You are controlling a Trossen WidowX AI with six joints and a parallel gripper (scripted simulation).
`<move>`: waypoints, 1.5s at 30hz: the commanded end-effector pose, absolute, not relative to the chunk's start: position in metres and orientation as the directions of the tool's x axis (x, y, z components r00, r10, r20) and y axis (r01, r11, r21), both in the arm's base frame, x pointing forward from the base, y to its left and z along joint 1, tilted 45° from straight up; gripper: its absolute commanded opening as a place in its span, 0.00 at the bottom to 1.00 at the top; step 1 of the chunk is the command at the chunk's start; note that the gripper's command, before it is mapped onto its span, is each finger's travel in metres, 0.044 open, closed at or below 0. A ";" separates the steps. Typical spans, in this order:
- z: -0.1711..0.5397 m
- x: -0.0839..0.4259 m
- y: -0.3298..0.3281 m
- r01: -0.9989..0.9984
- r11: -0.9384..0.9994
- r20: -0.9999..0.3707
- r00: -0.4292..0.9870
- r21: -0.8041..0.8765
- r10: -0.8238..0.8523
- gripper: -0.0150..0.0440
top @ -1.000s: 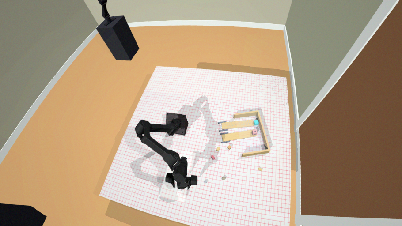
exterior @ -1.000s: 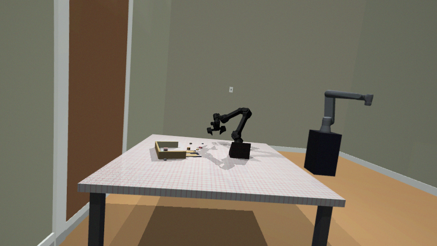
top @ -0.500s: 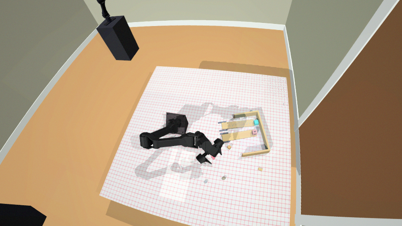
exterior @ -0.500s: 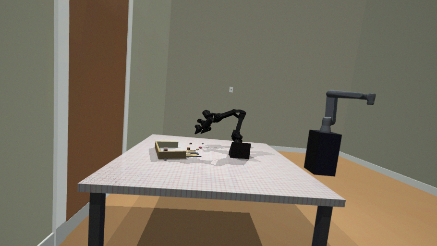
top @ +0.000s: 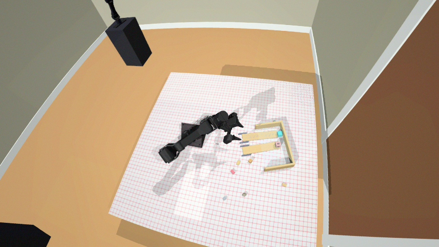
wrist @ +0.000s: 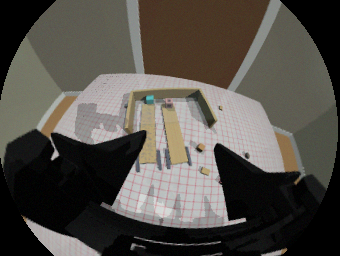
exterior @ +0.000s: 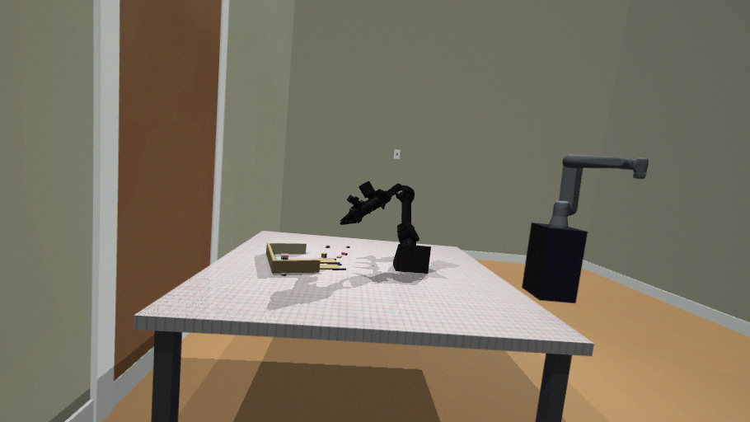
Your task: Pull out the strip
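A pink cube (top: 277, 144) (exterior: 284, 256) (wrist: 169, 103) with a dark letter-like mark sits on the far end of a plain wooden strip (top: 257, 149) (wrist: 174, 137). A cyan cube (top: 279, 133) (wrist: 150, 99) without a visible mark sits at the far end of a second, speckled strip (top: 259, 135) (wrist: 148, 132) beside it. The near ends of both strips lie between dark rails. My gripper (top: 242, 132) (exterior: 341, 222) (wrist: 181, 140) is open and empty, high above the table, short of the strips' near ends. Whether it lines up with either strip is hard to tell.
A three-sided wooden wall (top: 287, 144) (exterior: 296, 266) (wrist: 166, 94) stands around the far ends of the strips, open toward the arm. Small loose blocks lie near it, including tan blocks and a pinkish-red block (top: 232, 171).
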State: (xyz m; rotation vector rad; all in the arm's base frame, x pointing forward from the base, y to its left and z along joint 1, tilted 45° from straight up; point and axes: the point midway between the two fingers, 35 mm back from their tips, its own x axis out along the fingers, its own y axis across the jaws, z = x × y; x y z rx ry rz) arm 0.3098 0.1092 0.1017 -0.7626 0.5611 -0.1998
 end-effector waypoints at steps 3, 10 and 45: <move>0.100 0.307 0.112 -0.030 0.712 -0.404 0.840 -0.701 -0.362 0.93; 0.088 0.329 0.104 -0.091 0.671 -0.496 0.747 -0.736 -0.442 0.71; 0.031 0.377 0.008 -0.345 0.658 -0.712 0.045 -0.669 -0.700 0.25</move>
